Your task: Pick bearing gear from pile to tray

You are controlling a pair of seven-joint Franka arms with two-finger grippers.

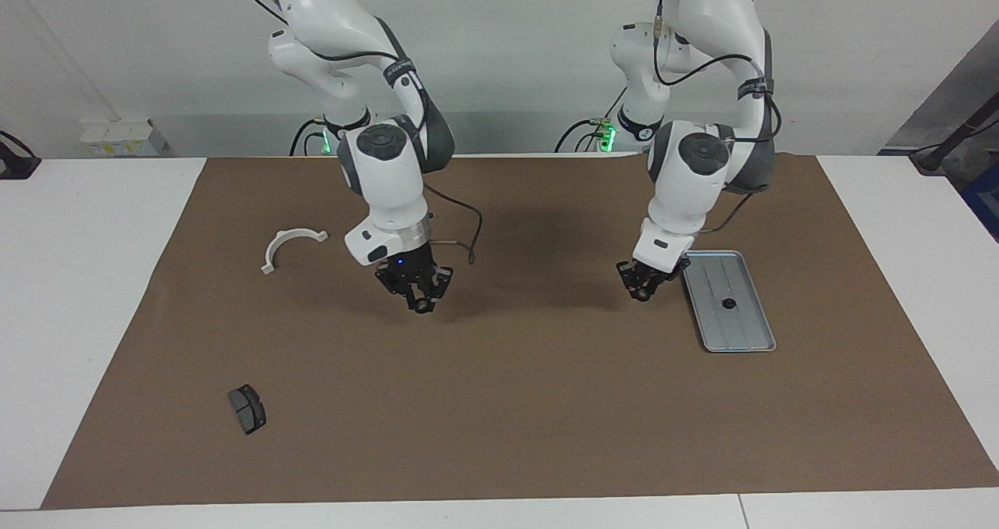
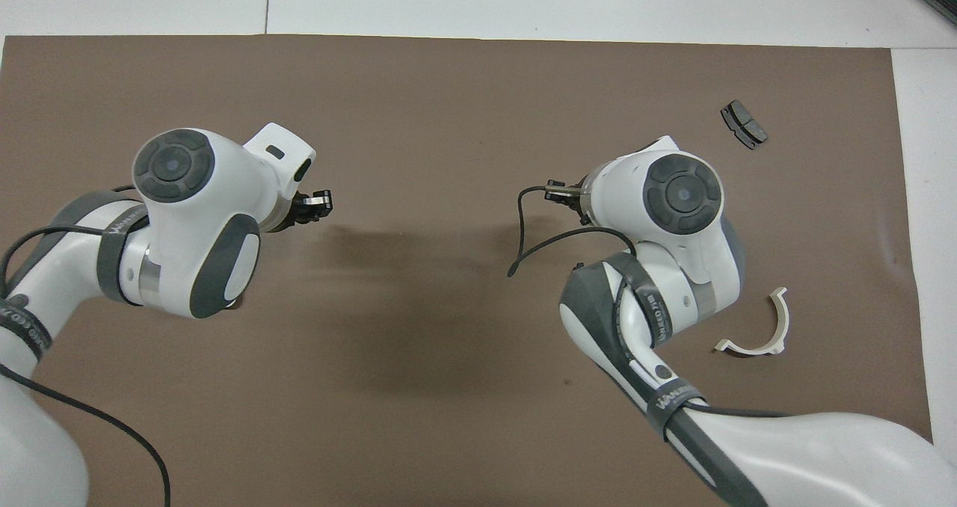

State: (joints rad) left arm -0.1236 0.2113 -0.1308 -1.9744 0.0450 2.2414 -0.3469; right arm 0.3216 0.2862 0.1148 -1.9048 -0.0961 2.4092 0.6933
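The small black round gear (image 1: 727,303) in the ribbed silver-grey metal tray (image 1: 743,335), right of mid-frame, looks light, rigid and slippery, best pinched across its rim; I cannot tell whether the fingers of the left gripper (image 1: 644,285) or the right gripper (image 1: 421,301) are together.

In the overhead view the left arm's wrist covers the tray (image 1: 749,322) completely. In the facing view the same wrist hides the tray's corner nearest the robots. The black part (image 1: 727,303) lying in the tray is too small to make out any teeth. Whether the left gripper (image 1: 641,292) or the right gripper (image 1: 421,305) carries anything is too small to tell. The facing view's top edge cuts off both arms' upper links.
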